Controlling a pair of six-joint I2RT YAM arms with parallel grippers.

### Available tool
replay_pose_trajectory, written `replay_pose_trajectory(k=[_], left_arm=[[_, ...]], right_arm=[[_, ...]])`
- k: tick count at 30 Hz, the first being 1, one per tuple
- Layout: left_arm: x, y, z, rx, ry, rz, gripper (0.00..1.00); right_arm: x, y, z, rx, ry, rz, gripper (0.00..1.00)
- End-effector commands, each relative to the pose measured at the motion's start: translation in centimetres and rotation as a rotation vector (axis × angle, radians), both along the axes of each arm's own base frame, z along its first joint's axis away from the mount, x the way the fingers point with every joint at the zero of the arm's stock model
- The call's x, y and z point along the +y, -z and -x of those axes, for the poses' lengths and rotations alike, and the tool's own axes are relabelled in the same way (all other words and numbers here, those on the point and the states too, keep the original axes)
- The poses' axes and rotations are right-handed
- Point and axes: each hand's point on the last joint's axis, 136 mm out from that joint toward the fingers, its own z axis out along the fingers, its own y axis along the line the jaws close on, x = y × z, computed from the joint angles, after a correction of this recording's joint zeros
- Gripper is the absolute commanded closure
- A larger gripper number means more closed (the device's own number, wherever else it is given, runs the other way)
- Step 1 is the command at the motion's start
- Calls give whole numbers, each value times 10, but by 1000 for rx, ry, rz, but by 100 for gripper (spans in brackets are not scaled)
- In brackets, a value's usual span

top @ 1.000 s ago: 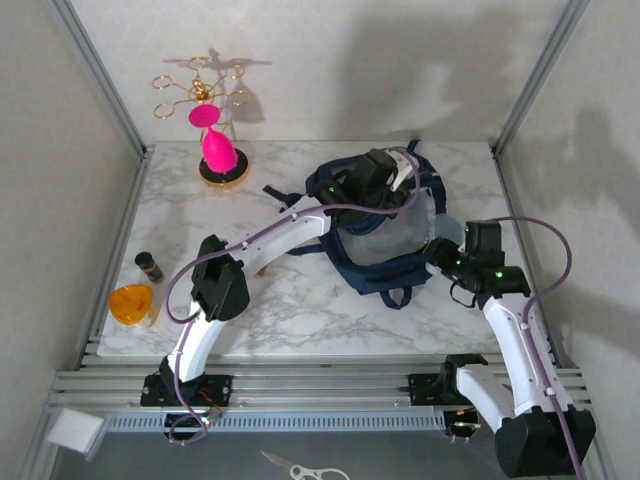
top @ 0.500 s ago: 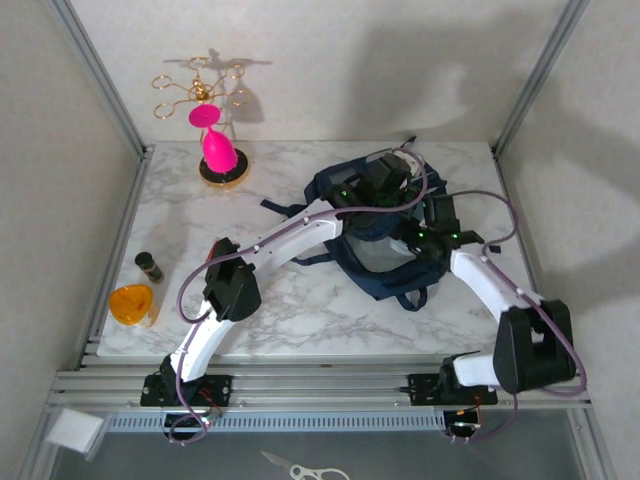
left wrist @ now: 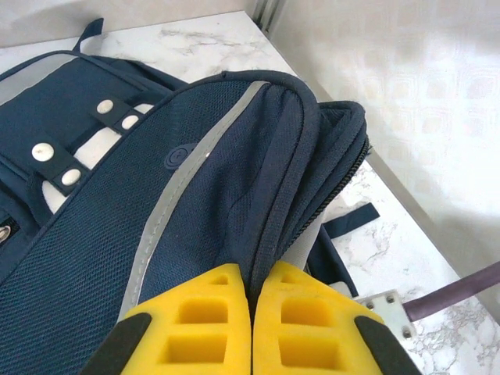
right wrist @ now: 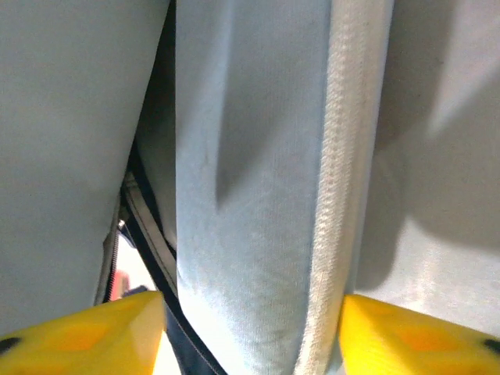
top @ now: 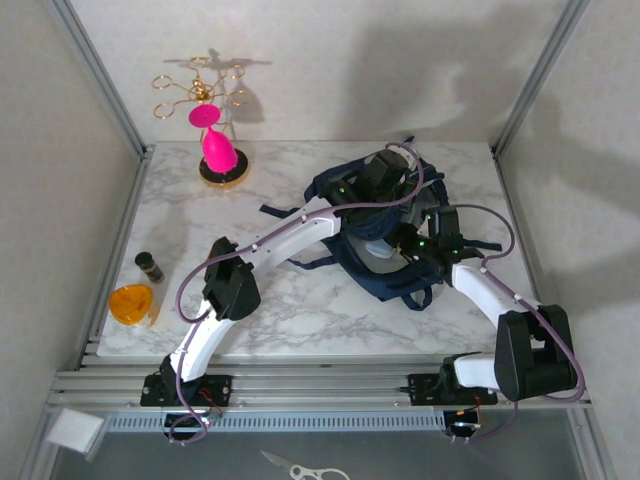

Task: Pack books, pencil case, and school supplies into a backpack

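The navy backpack (top: 345, 255) lies at the table's middle right, its mouth held up. My left gripper (top: 392, 180) is shut on the backpack's zipped rim (left wrist: 269, 234), its yellow fingers (left wrist: 195, 328) pinching the fabric. My right gripper (top: 402, 240) reaches into the mouth from the right. Its jaws stand apart around the grey-blue pencil case (right wrist: 250, 195): the right finger (right wrist: 414, 336) is at the zip seam and a thin dark gap shows beside the left finger (right wrist: 94, 336). An orange rounded piece (top: 132, 303) sits at the table's left edge. The books are out of view.
A pink piece on a gold wire stand (top: 218, 150) is at the back left. A small dark cylinder (top: 149, 266) stands near the orange piece. Backpack straps (top: 285, 210) trail left on the marble. Scissors (top: 300, 468) lie below the table rail.
My right gripper swung from beside the backpack's right side into its mouth, and its jaws widened, then narrowed around the pencil case. The left gripper kept its hold on the rim.
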Motion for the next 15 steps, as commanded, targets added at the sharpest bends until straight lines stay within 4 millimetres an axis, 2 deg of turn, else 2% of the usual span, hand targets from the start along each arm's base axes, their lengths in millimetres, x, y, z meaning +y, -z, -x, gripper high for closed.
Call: replay_pose_trajectory(k=[1, 7, 11, 13, 15], left_arm=[[0, -70, 5, -63, -5, 162, 100], [-5, -72, 11, -30, 5, 195, 100], [-3, -70, 11, -16, -12, 198, 100], [2, -70, 7, -20, -32, 191, 100], [6, -67, 4, -15, -46, 183, 100]], right_arm=[[14, -5, -12, -43, -18, -91, 51], [25, -12, -64, -157, 57, -175, 73], [37, -20, -92, -244, 77, -192, 75], [37, -20, -94, -257, 83, -181, 74], [36, -27, -84, -295, 68, -186, 70]])
